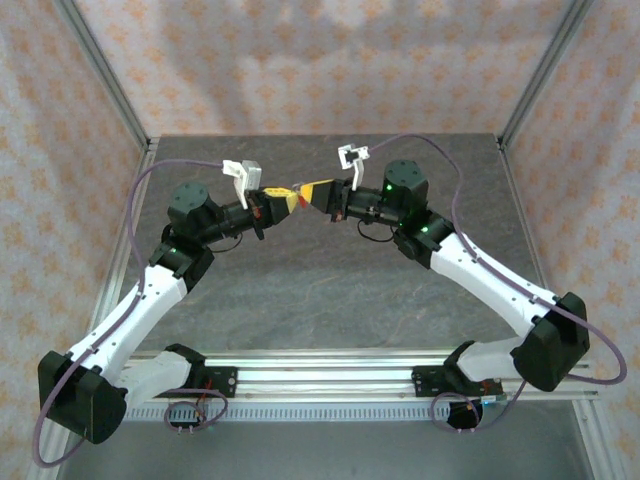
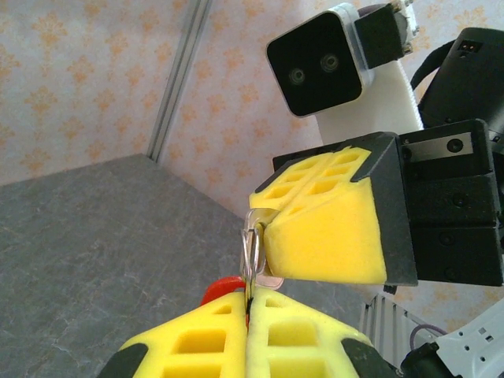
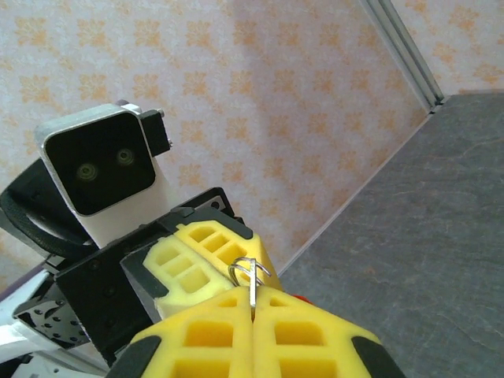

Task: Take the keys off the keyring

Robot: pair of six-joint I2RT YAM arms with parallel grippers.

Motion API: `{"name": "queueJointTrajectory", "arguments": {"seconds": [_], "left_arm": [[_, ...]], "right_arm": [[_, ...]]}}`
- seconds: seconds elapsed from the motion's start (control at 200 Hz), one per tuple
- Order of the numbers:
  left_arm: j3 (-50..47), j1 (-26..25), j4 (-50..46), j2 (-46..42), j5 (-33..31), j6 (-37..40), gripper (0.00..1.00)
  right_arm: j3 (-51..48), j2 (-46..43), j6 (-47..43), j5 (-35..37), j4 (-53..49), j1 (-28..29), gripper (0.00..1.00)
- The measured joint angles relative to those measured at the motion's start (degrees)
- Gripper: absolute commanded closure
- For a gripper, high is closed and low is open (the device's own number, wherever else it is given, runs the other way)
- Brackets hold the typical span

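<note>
Grey tabletop (image 2: pixel 79 236); left claw (image 2: pixel 248 319) pinches red keyring (image 2: pixel 223 288), mostly hidden, only edge showing.

Grey marbled tabletop (image 1: pixel 320 280); aluminium rail (image 1: pixel 320 372) along near edge, left arm base (image 1: pixel 190 378), right arm base (image 1: pixel 452 378) on it.

The top view looks down from above and behind, across the desk (image 1: pixel 330 290) toward its far edge. Each wrist view sits close behind its own jaws, facing the other's camera: right camera (image 2: pixel 319 63), left camera (image 3: pixel 98 169). All share the desk's middle.
</note>
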Motion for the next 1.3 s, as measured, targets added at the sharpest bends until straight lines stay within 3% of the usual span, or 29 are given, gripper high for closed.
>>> {"name": "queueJointTrajectory", "arguments": {"seconds": [0.571, 1.301], "left_arm": [[0.85, -0.26, -3.41, 0.63, 0.87, 0.04, 1.00], [0.94, -0.46, -6.08, 0.61, 4.28, 0.85, 1.00]], "right_arm": [[3.26, -1.07, -14.84, 10.08, -10.25, 3.96, 1.00], [2.95, -4.13, -45.72, 30.69, -15.28, 14.62, 1.00]]}}
